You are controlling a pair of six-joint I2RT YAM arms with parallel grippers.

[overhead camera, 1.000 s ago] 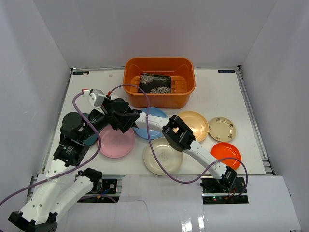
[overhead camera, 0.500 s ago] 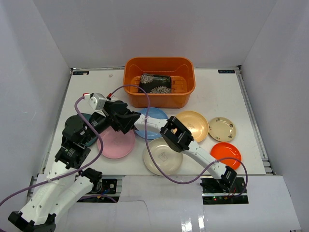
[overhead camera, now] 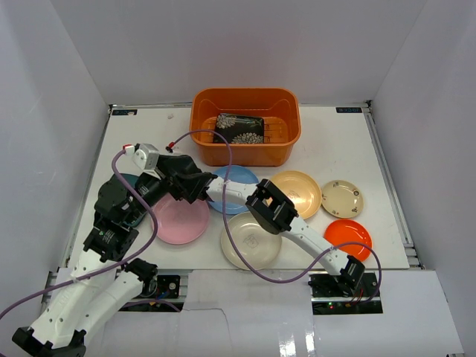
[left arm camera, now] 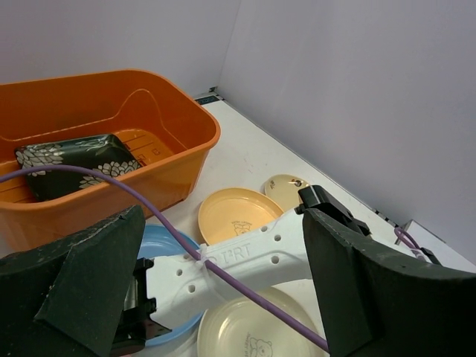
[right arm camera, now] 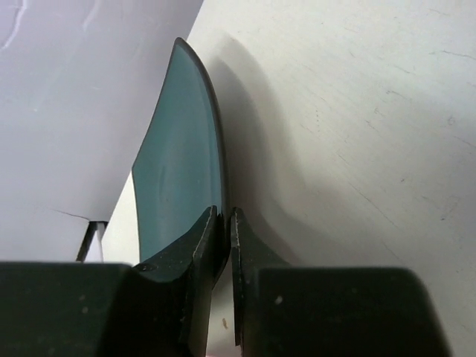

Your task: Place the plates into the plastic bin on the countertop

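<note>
Right claw (right arm camera: 225, 216) tight on the dark teal plate (right arm camera: 178, 163) rim, desk (right arm camera: 357, 111) left side; left claw (left arm camera: 223, 217) wide open.

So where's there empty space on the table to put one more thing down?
Bare table lies right of the bin, beyond the tan plate and beige plate. A smaller patch sits left of the bin. The front middle is crowded with plates, the left arm and right arm.

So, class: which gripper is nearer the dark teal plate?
Right. The right gripper pinches the rim of the dark teal plate; the left gripper hangs open above the right arm, clear of that plate.
</note>
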